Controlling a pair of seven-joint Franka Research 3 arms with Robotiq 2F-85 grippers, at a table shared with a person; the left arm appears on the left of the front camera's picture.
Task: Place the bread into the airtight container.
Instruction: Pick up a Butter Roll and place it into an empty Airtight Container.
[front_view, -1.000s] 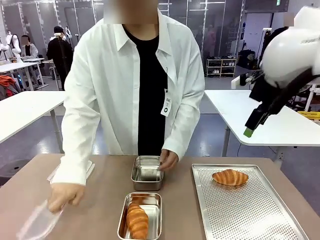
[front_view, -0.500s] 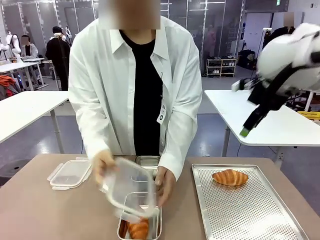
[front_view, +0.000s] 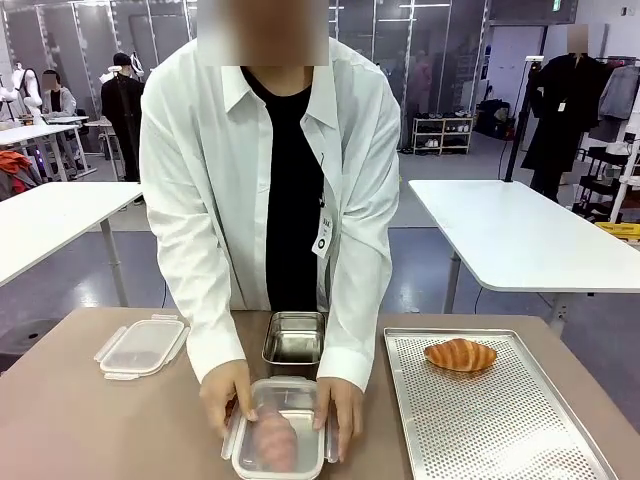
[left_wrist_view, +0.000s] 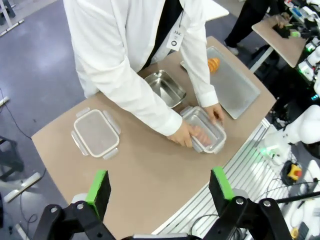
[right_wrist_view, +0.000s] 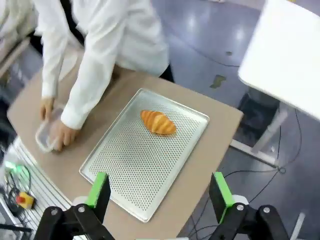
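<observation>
Brown table (front_view: 60, 400) lies beneath my left gripper (left_wrist_view: 160, 182) and right gripper (right_wrist_view: 158, 187), both wide open. The person's hands (front_view: 226, 393) have just pressed a clear plastic lid (front_view: 287, 398) onto one filled steel container (left_wrist_view: 215, 146); below my right gripper, a golden croissant (right_wrist_view: 157, 122) remains on the perforated metal tray (right_wrist_view: 130, 170), still to pack.

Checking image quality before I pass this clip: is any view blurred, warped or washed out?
Front view: evenly lit and sharp; the croissant in the lidded container looks hazy through the lid. Left wrist view: sharp, the table edge bowed by the lens. Right wrist view: soft throughout, tray included.
</observation>
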